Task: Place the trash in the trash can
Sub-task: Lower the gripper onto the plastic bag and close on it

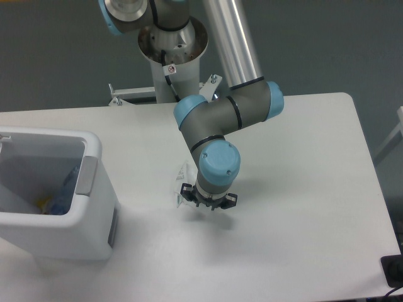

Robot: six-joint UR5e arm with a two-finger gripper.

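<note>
The white desk [302, 189] fills most of the view, its far edge running from nine to three o'clock against a dark grey floor.

The UR5e arm [220, 116], grey with light blue joint caps, comes down from its base at twelve o'clock and bends over the middle of the desk. A small white sticker with a red mark sits on the base column; its writing is too small to read.

The trash can [94, 182] stands at about eight o'clock, a white bin with a thick rounded rim and a grey tab on the side facing the arm. Inside it, something bluish leans against the wall below the tab, with a small yellow scrap beside it; neither can be made out further.

The gripper [208, 200] points straight down near the centre, low over the desk. Its dark fingers [187, 190] are partly hidden under the wrist, so I cannot tell whether they are wide, narrow or gripping.

The wrapper [183, 182] sits right at the gripper's nine o'clock side, pale and crumpled, with faint print that cannot be read. Whether the fingers touch it is unclear.
</note>
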